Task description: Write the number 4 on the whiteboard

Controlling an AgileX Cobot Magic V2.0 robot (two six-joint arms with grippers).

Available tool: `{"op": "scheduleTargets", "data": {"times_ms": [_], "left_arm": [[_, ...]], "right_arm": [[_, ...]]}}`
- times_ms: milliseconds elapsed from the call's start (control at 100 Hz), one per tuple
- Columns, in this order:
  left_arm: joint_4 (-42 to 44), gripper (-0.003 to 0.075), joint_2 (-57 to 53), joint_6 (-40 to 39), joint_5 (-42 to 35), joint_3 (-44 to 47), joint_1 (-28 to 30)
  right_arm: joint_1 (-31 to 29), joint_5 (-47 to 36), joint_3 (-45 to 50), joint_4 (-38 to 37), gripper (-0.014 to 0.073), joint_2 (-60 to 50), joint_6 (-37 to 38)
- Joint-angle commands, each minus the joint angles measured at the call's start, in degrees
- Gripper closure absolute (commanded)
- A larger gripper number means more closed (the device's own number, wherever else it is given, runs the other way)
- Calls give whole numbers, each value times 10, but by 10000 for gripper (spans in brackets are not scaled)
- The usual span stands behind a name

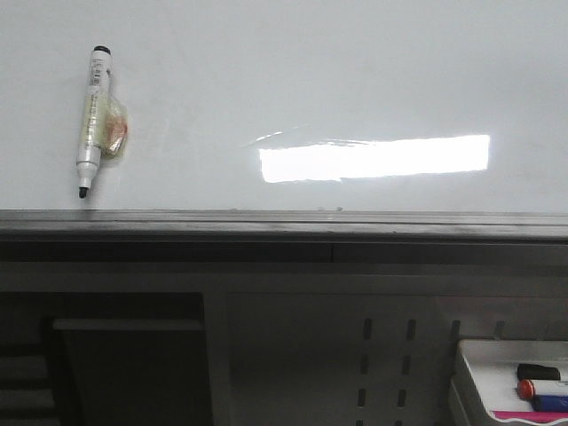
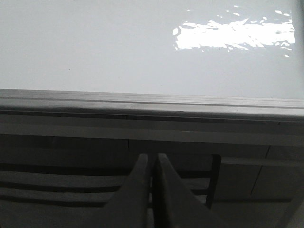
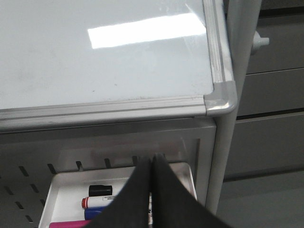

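Whiteboard point(image 1: 284, 98) blank, no 4 yet. Left gripper point(image 2: 152, 164) and right gripper point(image 3: 152, 164) both pinched closed, empty. Grab marker point(image 1: 91, 120) upper left squarely mid-barrel.

Whiteboard point(image 1: 293, 80) is lying flat, filling the upper part of the front view, reflecting a bright rectangular light right of centre. White marker point(image 1: 92, 120) is lying on it at far left, black tip pointing toward the grey edge rail point(image 1: 284, 224), something yellowish-orange sticking to its barrel. Perforated panel point(image 1: 355, 355) is sitting below the rail. White tray point(image 1: 470, 368) at lower right is holding markers.
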Motion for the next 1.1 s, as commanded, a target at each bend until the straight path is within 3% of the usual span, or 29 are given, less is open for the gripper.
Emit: {"op": "scheduleTargets", "data": {"times_ms": [0, 900, 1090], "left_arm": [[-3, 741, -14, -3, -29, 20, -2], [-3, 741, -14, -3, -29, 20, -2], [-3, 741, -14, -3, -29, 20, -2]], "right_arm": [[-4, -12, 11, 0, 658, -8, -3], [-4, -12, 11, 0, 658, -8, -3], [-4, -57, 11, 0, 658, -8, -3]]}}
